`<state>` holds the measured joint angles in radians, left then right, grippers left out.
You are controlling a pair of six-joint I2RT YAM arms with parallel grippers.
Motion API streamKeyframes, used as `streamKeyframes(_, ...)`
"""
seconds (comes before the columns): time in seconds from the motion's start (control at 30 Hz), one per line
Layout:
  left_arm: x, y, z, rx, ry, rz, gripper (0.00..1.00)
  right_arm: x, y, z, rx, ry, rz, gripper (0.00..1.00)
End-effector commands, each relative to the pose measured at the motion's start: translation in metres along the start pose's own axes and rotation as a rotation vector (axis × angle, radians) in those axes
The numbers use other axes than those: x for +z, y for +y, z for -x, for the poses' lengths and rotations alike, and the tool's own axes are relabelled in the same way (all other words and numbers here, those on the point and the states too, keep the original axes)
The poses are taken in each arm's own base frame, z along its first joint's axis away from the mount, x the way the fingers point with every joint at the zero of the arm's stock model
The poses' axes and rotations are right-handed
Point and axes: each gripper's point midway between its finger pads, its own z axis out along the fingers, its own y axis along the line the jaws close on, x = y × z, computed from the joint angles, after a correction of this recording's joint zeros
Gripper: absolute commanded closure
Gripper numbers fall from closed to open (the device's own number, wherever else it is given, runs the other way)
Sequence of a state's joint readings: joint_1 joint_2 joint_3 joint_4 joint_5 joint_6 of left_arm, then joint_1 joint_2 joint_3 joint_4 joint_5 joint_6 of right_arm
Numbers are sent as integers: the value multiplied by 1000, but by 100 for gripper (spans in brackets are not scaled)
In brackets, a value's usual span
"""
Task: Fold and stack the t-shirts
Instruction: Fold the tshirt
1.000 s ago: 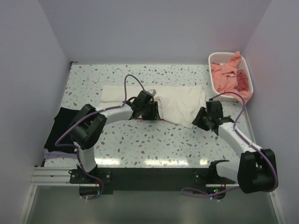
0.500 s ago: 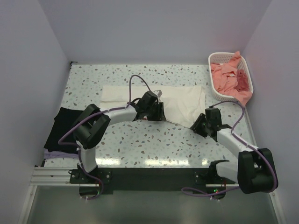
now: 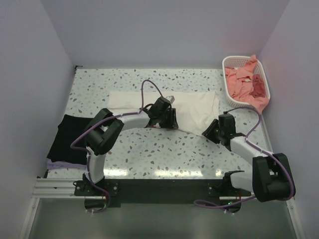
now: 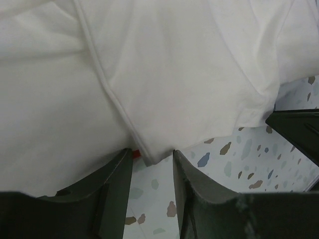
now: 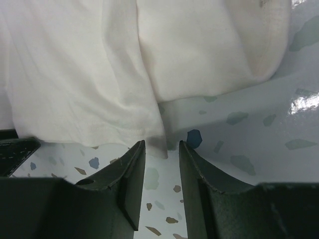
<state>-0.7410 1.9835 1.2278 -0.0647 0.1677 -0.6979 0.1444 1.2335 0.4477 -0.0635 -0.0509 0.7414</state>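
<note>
Cream-white t-shirt [image 3: 194, 105] lies spread flat in the middle of the table [image 3: 149, 152]. At its near hem, the left claw [image 4: 150, 162] and right claw [image 5: 162, 149] each hold 2 fingers parted, gripping nothing, with the cloth edge at their tips.
</note>
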Motion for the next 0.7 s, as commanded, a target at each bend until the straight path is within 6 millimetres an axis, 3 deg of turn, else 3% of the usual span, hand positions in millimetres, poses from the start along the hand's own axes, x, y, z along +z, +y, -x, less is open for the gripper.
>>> streamKeyframes(0.0,3,-19,26,-3,-74,-42,58,4,2,8,13,-41,9,63)
streamKeyframes(0.5,-5,-22,31,-6,-86,-39,89,-8,11,3,7,-25,65,100)
streamKeyframes(0.67,-11,-21,31,-3,-83,-31,94,-24,18,4,0,-30,102,100)
